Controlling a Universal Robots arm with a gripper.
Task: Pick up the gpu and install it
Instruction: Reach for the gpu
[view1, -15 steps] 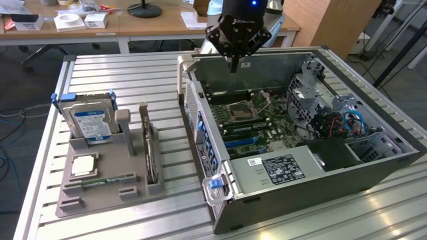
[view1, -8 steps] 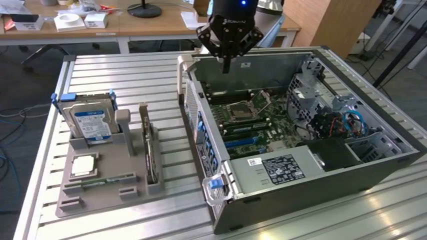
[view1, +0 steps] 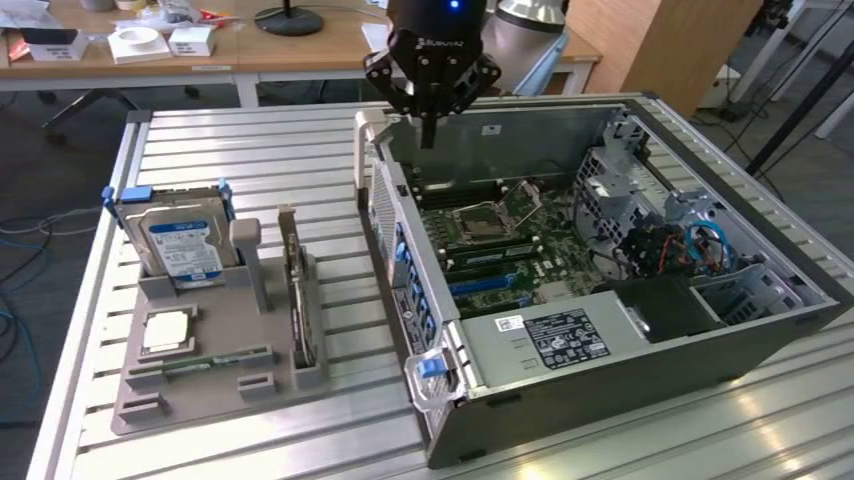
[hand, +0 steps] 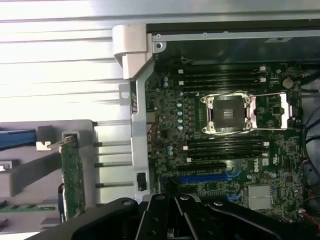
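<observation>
The gpu (view1: 302, 300) is a thin dark green card standing on edge in a slot of the grey holder (view1: 200, 395), at the exterior view's left. In the wrist view the gpu (hand: 73, 172) appears edge-on, with its silvery bracket end beside it. My gripper (view1: 427, 138) hangs above the back left corner of the open computer case (view1: 601, 365), well away from the card. Its fingers are shut and hold nothing. The wrist view has the gripper (hand: 175, 212) over the motherboard (hand: 225, 150), near a blue slot (hand: 205, 177).
The holder also carries a silver hard drive (view1: 180, 245), a square processor chip (view1: 167, 330) and a narrow memory stick (view1: 200, 362). Inside the case are the processor socket (hand: 230, 112), a power supply (view1: 561, 335) and cables (view1: 687, 245). Desks with clutter stand behind the slatted table (view1: 267, 150).
</observation>
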